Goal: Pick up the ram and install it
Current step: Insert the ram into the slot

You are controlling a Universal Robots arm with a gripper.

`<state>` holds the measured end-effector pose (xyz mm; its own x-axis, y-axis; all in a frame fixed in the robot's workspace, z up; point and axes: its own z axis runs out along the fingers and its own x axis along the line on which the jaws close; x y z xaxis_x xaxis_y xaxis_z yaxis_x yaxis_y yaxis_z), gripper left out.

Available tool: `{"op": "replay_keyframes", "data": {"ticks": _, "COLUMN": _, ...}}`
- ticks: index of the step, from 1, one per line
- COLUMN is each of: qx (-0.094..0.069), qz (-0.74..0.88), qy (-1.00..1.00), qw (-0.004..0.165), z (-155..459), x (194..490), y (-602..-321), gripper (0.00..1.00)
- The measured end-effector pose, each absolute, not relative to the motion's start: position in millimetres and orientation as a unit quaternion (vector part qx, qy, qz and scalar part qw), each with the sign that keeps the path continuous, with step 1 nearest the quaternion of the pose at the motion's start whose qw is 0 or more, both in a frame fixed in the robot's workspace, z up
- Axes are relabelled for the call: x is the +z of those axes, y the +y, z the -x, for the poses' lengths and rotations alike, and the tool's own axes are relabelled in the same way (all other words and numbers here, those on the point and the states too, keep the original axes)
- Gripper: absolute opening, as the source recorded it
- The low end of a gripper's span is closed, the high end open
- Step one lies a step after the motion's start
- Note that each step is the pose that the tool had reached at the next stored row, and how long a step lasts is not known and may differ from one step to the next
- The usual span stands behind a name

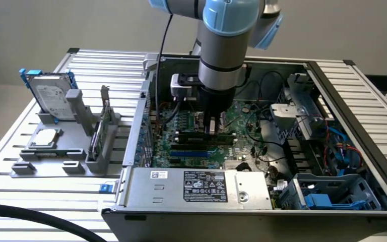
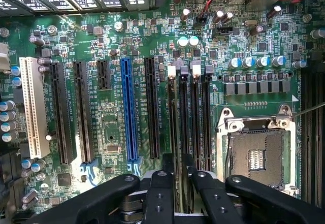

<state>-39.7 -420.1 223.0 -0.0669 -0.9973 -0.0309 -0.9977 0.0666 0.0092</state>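
We see the end effector [image 2: 177,183] nearly closed, its fingers loosely around the ram [image 2: 177,148], which stands edge-on in a slot [image 2: 190,122] beside the socket [image 2: 256,155]; if it sits askew, pressing could jam it or stress the board [image 1: 200,136].

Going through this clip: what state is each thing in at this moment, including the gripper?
ram: standing on edge in a memory slot; whether it is seated is unclear.
gripper: part open around the ram, lowered inside the case.
CPU socket: empty.
hard drive: upright in the grey fixture.
square chip: flat on the fixture.
computer case: side open.
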Motion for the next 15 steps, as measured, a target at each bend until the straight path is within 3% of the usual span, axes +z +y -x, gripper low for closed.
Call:
{"op": "replay_keyframes", "data": {"ticks": 7, "qx": 0.017, "qz": 0.683, "qy": 0.73, "qw": 0.008, "z": 39.7, "x": 242.6, "y": -420.1, "gripper": 0.22}}
{"op": "replay_keyframes", "data": {"ticks": 9, "qx": 0.018, "qz": 0.683, "qy": 0.73, "qw": 0.009, "z": 39.7, "x": 244.8, "y": -420.1, "gripper": 0.2}}
{"op": "replay_keyframes", "data": {"ticks": 10, "qx": 0.018, "qz": 0.683, "qy": 0.73, "qw": 0.009, "z": 39.7, "x": 244.7, "y": -420.0, "gripper": 0.13}}
{"op": "replay_keyframes", "data": {"ticks": 15, "qx": 0.018, "qz": 0.683, "qy": 0.73, "qw": 0.009, "z": 39.7, "x": 244.8, "y": -420.0, "gripper": 0.11}}
